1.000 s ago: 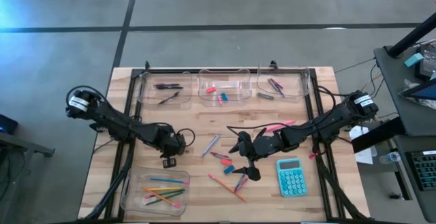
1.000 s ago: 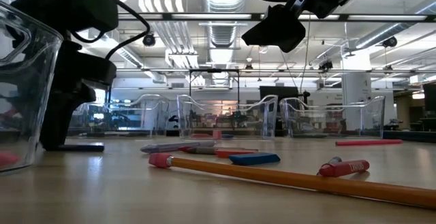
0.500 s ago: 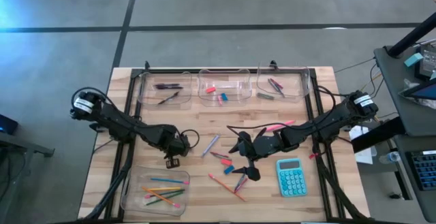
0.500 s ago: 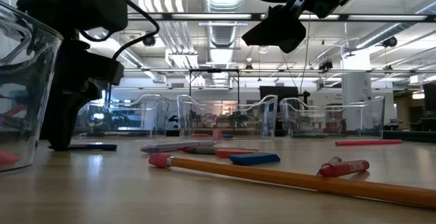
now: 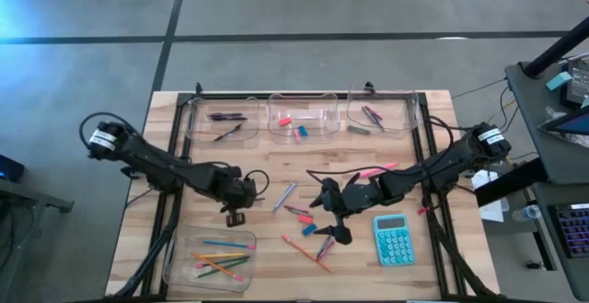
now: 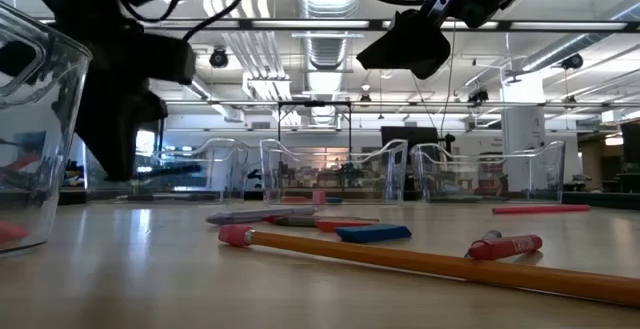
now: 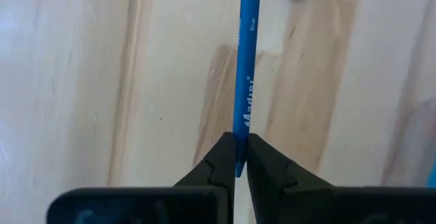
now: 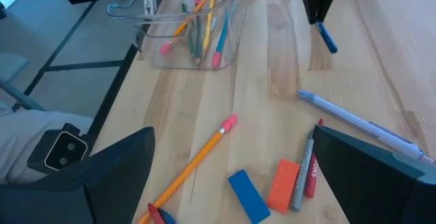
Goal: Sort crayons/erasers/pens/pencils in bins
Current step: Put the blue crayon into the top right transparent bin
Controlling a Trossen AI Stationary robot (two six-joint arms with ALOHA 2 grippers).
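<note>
My left gripper (image 5: 235,216) hangs over the table's left middle, shut on a short blue stick (image 7: 245,60) with "Blue" printed on it; the stick is off the wood. My right gripper (image 5: 333,213) stands open above a loose pile: a blue eraser (image 8: 248,195), an orange eraser (image 8: 281,184), an orange pencil (image 8: 194,159) and a grey-blue pen (image 8: 354,123). Three clear bins line the far edge with pens (image 5: 221,119), erasers (image 5: 302,121) and crayons (image 5: 379,114). A fourth bin (image 5: 212,259) at the near left holds pencils. My left gripper pinches the blue stick near one end (image 7: 240,149) between its two fingertips. The fingers come steeply from above and lie across the stick. In the low view the stick (image 6: 170,169) juts out about level from the fingers, lifted clear of the table.
A teal calculator (image 5: 394,238) lies at the near right, with a pink pencil (image 5: 373,171) beyond it. Bare wood shows between the left gripper and the far bins. A black metal frame (image 5: 304,94) runs along the table's edges.
My left gripper has gone up from the table with the blue stick. The stick lay flat on the wood a second ago and now hangs clear of it, about level.
</note>
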